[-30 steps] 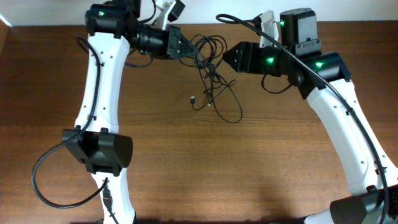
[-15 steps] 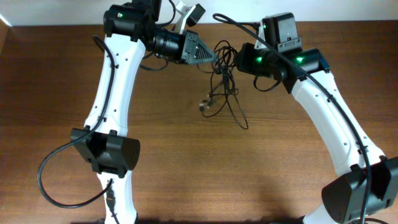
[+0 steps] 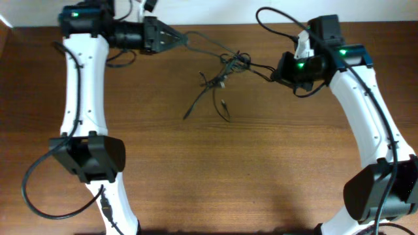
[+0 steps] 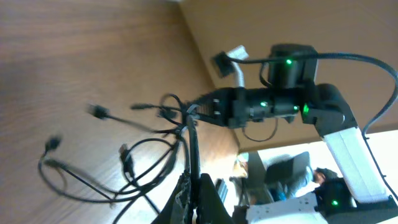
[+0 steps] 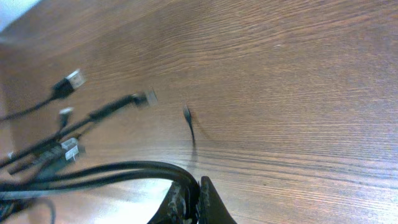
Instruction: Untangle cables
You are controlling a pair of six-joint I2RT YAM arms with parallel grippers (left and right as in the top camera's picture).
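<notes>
The cables point(image 3: 224, 66) are thin black cords knotted together over the far middle of the table, pulled into a line between my two grippers. Loose ends trail toward the table front, one plug point(image 3: 225, 102) among them. My left gripper point(image 3: 185, 40) is shut on a cord at the tangle's left end; in its wrist view the fingers point(image 4: 205, 198) pinch one strand of the cables point(image 4: 190, 134). My right gripper point(image 3: 275, 71) is shut on the right end, where its fingers point(image 5: 208, 202) clamp a doubled loop of the cables point(image 5: 124, 169). Silver-tipped plugs point(image 5: 74, 78) hang to the left.
Brown wooden table point(image 3: 261, 170) with a pale wall along its far edge. The left arm's base point(image 3: 88, 156) stands at the front left and the right arm's base point(image 3: 379, 192) at the front right. The right arm point(image 4: 280, 106) shows in the left wrist view.
The right gripper has closed on the cables. Both grippers have moved apart, left one leftward and right one rightward, stretching the tangle out and lifting its loops.
</notes>
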